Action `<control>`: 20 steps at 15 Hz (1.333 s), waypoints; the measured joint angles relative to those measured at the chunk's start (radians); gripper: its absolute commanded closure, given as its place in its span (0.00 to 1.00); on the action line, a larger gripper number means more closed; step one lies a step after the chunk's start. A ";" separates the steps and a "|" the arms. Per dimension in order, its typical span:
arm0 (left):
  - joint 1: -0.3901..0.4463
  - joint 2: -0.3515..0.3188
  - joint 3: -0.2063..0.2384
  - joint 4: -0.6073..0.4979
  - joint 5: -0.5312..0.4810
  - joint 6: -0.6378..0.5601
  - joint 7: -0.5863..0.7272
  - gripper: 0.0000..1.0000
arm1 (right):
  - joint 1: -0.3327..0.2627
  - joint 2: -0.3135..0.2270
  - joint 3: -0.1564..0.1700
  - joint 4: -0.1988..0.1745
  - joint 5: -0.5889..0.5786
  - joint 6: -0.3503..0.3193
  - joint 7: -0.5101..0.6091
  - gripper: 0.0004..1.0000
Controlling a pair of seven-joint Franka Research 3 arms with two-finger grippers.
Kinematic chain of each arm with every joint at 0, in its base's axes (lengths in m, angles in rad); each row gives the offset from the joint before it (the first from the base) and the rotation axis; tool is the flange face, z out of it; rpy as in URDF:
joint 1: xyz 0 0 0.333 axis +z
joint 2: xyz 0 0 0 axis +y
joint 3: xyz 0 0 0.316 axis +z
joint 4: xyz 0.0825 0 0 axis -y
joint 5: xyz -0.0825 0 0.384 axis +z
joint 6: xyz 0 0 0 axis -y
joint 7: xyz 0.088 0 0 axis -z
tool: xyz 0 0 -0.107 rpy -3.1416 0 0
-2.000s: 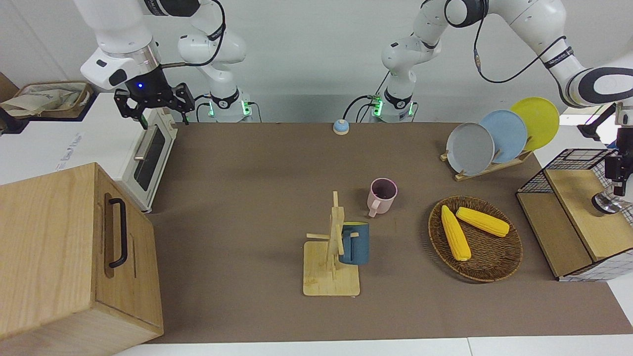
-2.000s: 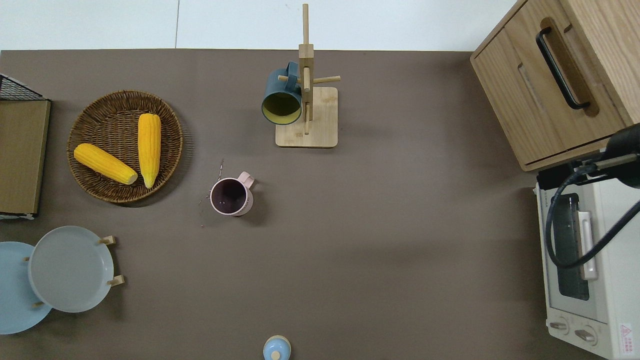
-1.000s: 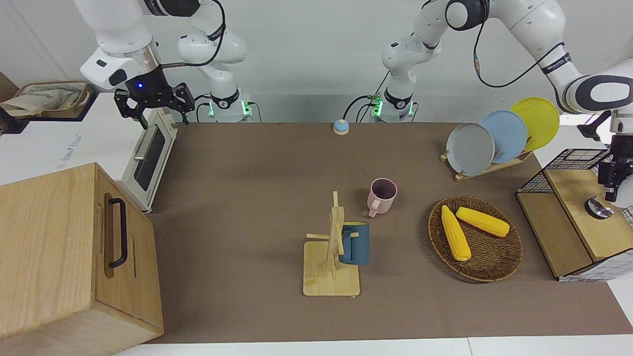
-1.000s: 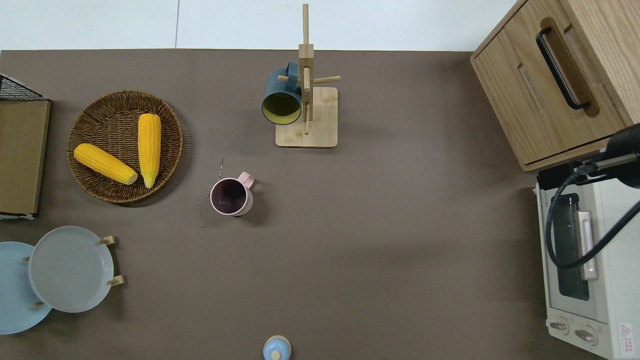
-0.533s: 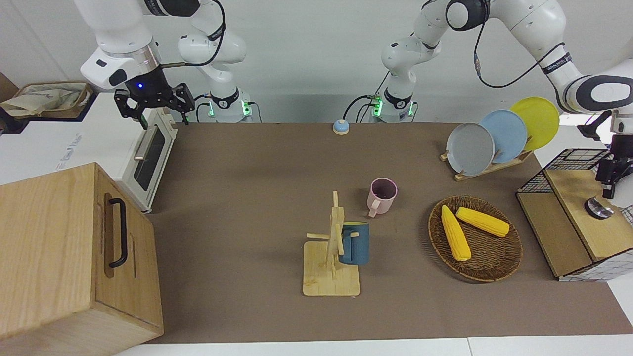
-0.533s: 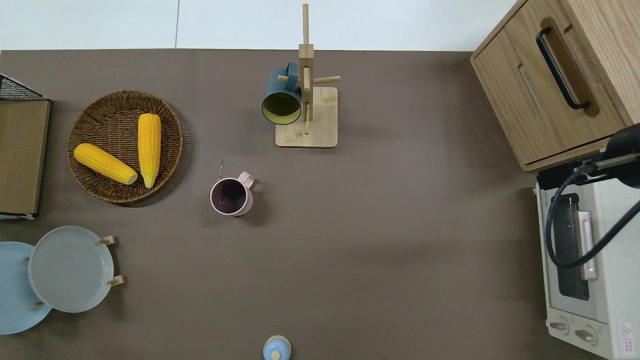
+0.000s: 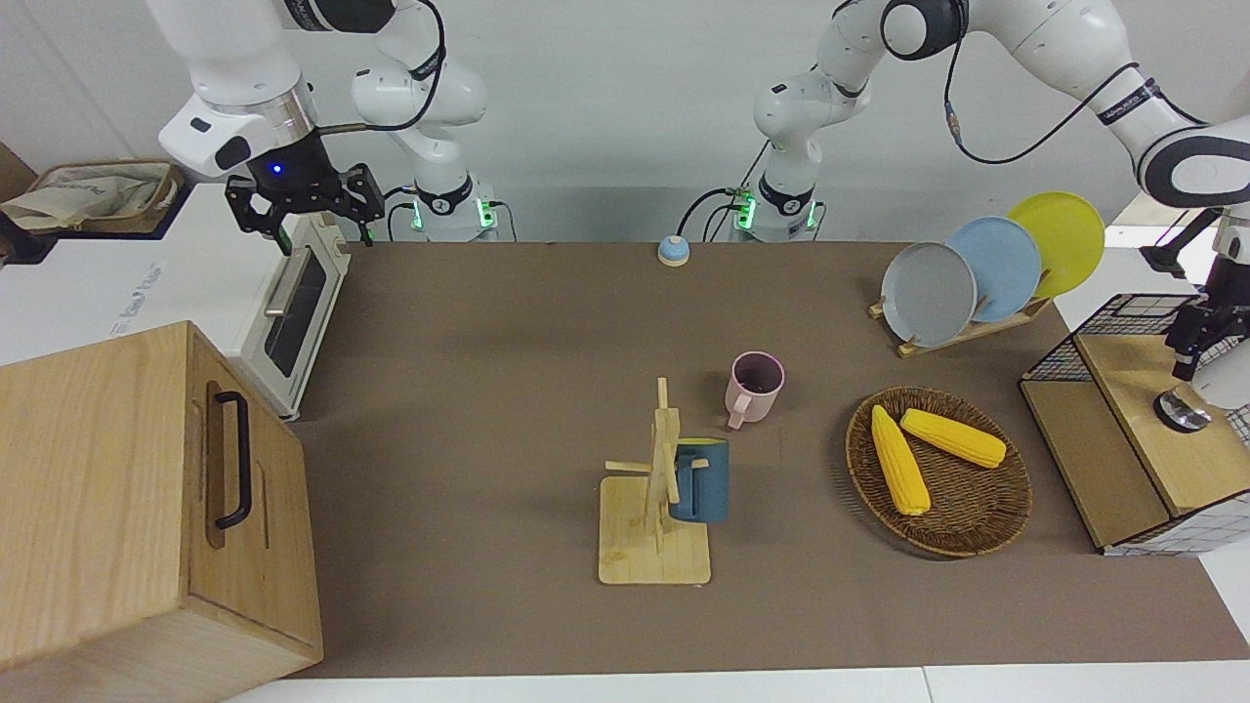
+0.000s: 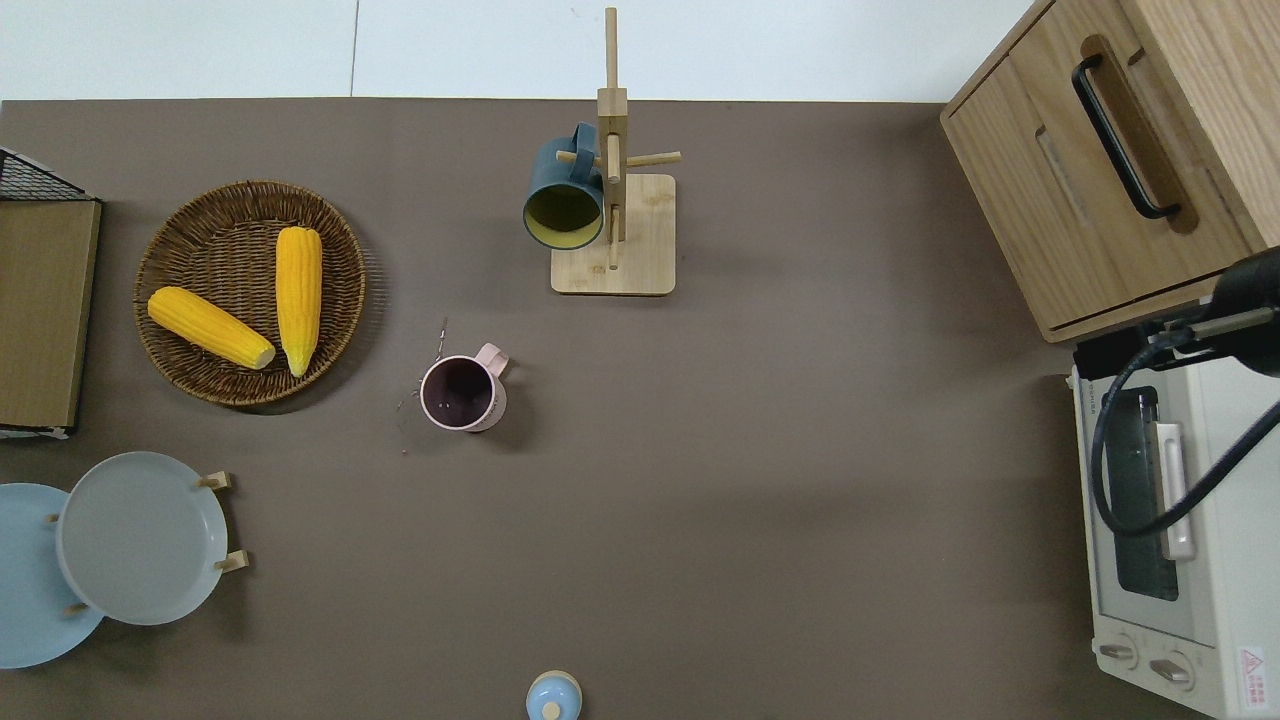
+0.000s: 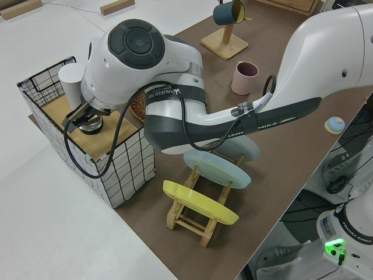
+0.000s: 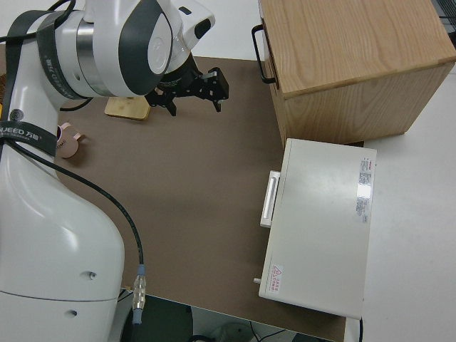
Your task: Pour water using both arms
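**Left gripper over the wire crate, right arm parked**

Nearest the robots, a small round blue button [image 8: 553,697] sits at the edge of the brown tabletop [image 8: 780,450]. Toward the left arm's end, a wooden rack [image 7: 962,332] holds grey, blue and yellow plates upright. The white jointed right arm [image 7: 234,59] is parked. The fingers of its black right gripper [image 7: 303,213] are spread wide and hold nothing.

Farther out stands an upright pink mug [image 8: 462,393], dark inside. Beside it, toward the left arm's end, a round wicker tray [image 8: 180,330] carries two yellow corn cobs [image 8: 298,298].

The white left arm [image 7: 1074,49] reaches to a black wire crate [image 7: 1133,310] at its own end of the tabletop. Its left gripper [image 7: 1180,366] hangs just above a small shiny metal vessel [image 7: 1180,414] standing on the crate's wooden board, apart from it. I cannot tell how its fingers are set.

Farthest out, a dark blue mug [image 8: 562,195] hangs on a wooden mug tree [image 8: 612,230].
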 measured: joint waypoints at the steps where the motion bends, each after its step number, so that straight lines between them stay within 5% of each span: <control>1: 0.000 -0.004 0.003 0.007 0.025 -0.022 -0.014 0.00 | 0.000 0.000 0.000 0.000 0.000 0.000 0.000 0.01; 7: -0.001 -0.036 0.003 0.117 0.205 -0.280 -0.170 0.00 | 0.000 0.000 0.000 0.000 0.000 0.000 0.000 0.01; 13: -0.013 -0.139 -0.026 0.156 0.351 -0.488 -0.243 0.00 | 0.000 0.000 0.000 0.000 0.000 0.000 0.000 0.01; 20: -0.153 -0.223 -0.036 0.156 0.441 -0.697 -0.419 0.00 | 0.000 0.000 0.000 0.000 0.000 0.000 0.000 0.01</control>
